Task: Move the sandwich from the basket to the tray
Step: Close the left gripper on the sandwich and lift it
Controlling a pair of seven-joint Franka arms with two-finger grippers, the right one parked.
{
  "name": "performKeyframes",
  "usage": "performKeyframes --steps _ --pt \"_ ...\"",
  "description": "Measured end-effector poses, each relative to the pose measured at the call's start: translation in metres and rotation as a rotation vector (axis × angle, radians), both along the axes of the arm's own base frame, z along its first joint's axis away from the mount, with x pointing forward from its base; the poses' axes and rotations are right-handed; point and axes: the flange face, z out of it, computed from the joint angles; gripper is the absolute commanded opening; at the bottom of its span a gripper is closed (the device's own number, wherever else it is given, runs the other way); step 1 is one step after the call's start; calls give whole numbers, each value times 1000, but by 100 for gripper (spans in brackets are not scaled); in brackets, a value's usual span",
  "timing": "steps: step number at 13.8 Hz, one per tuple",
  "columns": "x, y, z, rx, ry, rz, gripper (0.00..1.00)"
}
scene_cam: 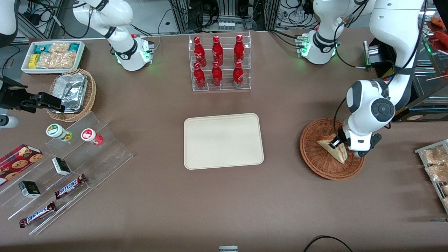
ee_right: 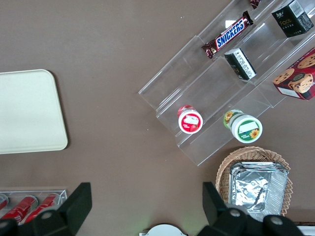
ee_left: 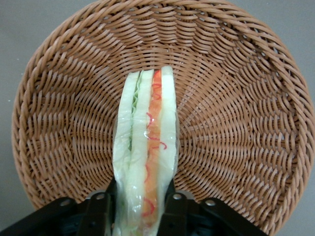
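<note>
The sandwich (scene_cam: 332, 151) (ee_left: 147, 147), a wrapped pale wedge with red, orange and green layers, stands on edge in the round reddish-brown wicker basket (scene_cam: 315, 164) (ee_left: 236, 98) toward the working arm's end of the table. My gripper (scene_cam: 338, 143) (ee_left: 142, 199) comes down over the basket and is shut on the sandwich, one black finger (ee_left: 101, 209) pressed against each bread face. I cannot tell whether the wedge still touches the basket floor. The cream tray (scene_cam: 224, 140) (ee_right: 27, 110) lies flat and bare mid-table, beside the basket.
A clear rack of red bottles (scene_cam: 220, 63) stands farther from the camera than the tray. Toward the parked arm's end are a foil-filled tan basket (scene_cam: 71, 92), a white snack bin (scene_cam: 52, 56) and an acrylic stand (scene_cam: 70, 164). Snack packets (scene_cam: 434, 164) lie beside the basket.
</note>
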Motion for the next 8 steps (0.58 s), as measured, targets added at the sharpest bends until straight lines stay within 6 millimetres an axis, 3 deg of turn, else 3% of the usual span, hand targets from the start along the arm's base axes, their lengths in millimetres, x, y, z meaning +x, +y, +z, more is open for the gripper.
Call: performKeyframes --steps 2,4,8 --pt "6 -4 17 4 35 -13 0" --pt "16 -18 47 6 68 -61 0" --pt "26 -82 96 3 67 -223 0"
